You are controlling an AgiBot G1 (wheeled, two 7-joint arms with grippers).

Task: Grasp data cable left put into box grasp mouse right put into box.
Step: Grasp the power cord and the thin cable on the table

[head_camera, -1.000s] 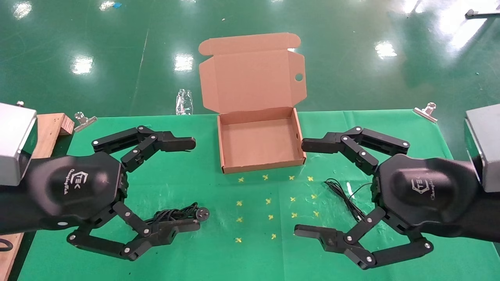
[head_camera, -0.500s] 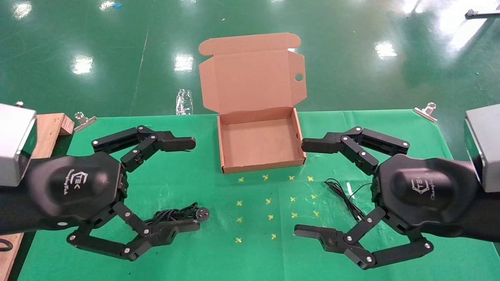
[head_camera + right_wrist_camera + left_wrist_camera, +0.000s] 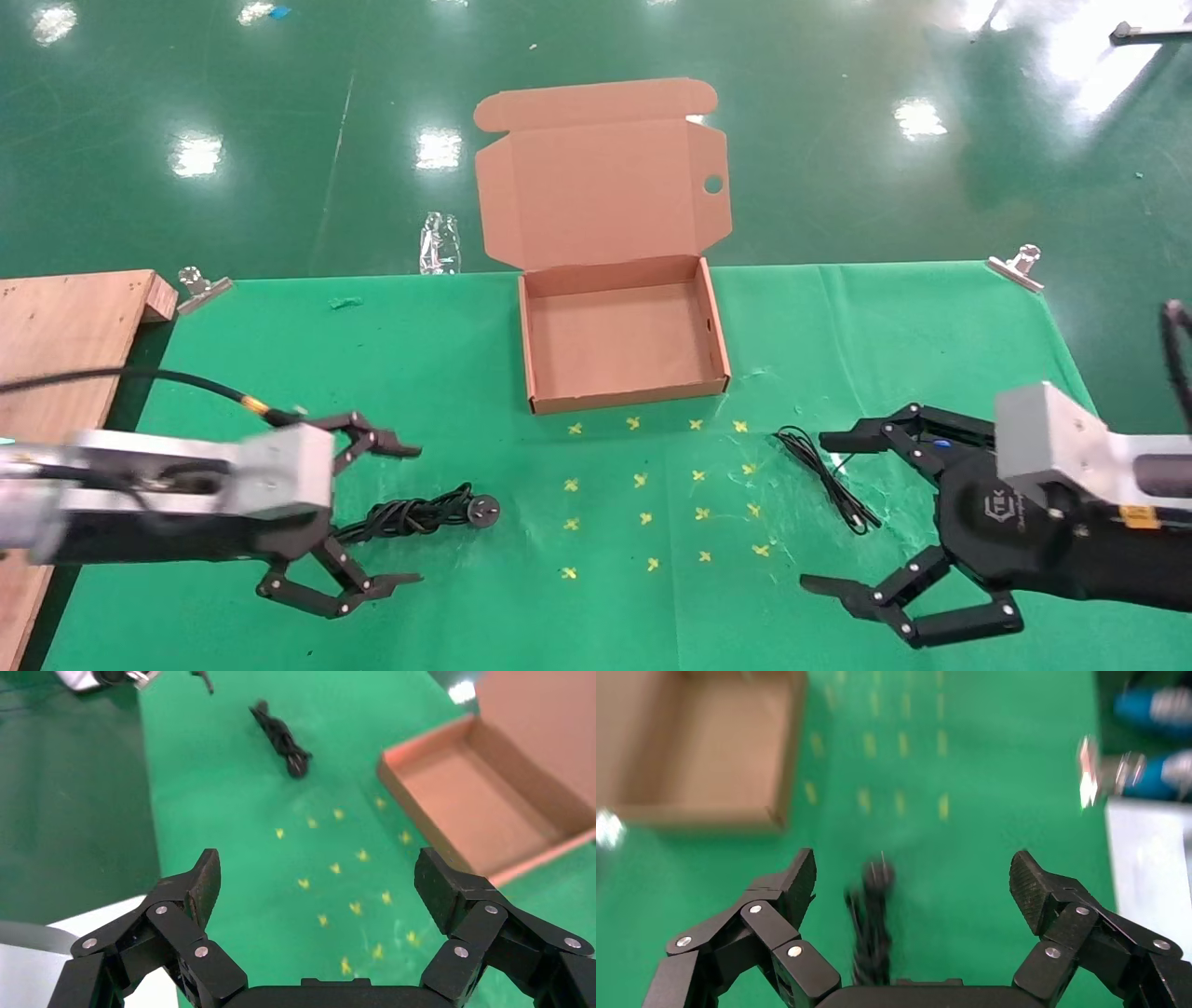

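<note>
Green cloth table (image 3: 447, 354) is taking up most of the head view, wooden board (image 3: 65, 317) sitting at its left edge. The box (image 3: 622, 396) is sitting open at the far middle, lid flap standing up behind, inside looking bare.

Left gripper (image 3: 410, 515) is hanging low over the left front of the table, jaws spread wide. The data cable (image 3: 419, 513) is lying on the cloth right between the 2 fingers; in the left wrist view the data cable (image 3: 871, 931) is running straight out from the palm, so its long axis is lying along the reach direction, round plug end pointing toward the table middle, fingers sitting either side and not touching it. Left arm is clearly the nearer 1 for this; closing across the bundle looks like the next step.

Right gripper (image 3: 829, 511) is also spread wide, high over the right front. Thin black cord (image 3: 824, 475) is lying on the cloth well below its fingers; the mouse body itself I cannot make out, likely hidden under the gripper.

Versus 0.5 s ago: both grippers were filling the head view close to the camera; now both have dropped toward the cloth and pulled outward. Cable, cord and box are not shifting.
</note>
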